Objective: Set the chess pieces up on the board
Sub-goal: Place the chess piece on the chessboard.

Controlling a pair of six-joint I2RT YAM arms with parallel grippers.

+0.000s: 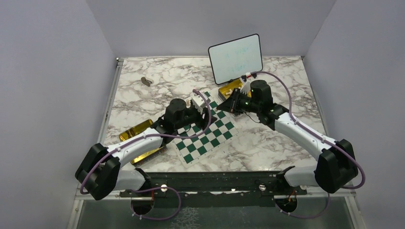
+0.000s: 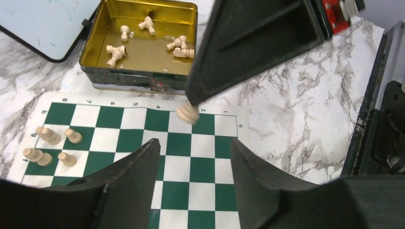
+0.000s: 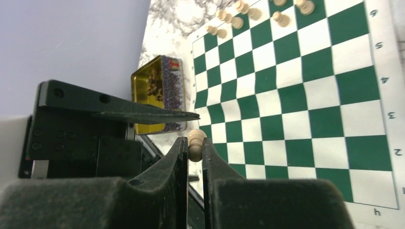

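Right gripper (image 3: pixel 194 151) pinches a pale pawn (image 3: pixel 196 137) above the board (image 3: pixel 286 109); left gripper (image 2: pixel 196 150) hangs half-open and empty over it.

**Enclosure and work surface.** A table (image 1: pixel 267 143) topped in white marble pattern with grey veining spreads out on every side of the left gripper (image 1: pixel 206 110) and the right gripper (image 1: pixel 225 107). Beyond both grippers rises a plain back wall (image 1: pixel 191 24), pale lavender-grey. A left wall (image 1: pixel 47 71) stands well outside the left gripper and a right wall (image 1: pixel 363 57) well outside the right gripper — the three enclose the table. A thin metal strip (image 1: pixel 111 100) edges the table on the left gripper's outer side. On the near side of both grippers a black rail (image 1: pixel 215 181) runs along the table edge. A framed whiteboard (image 1: pixel 236 58) leans just beyond the right gripper. Lighting is even and diffuse — shadows stay soft.
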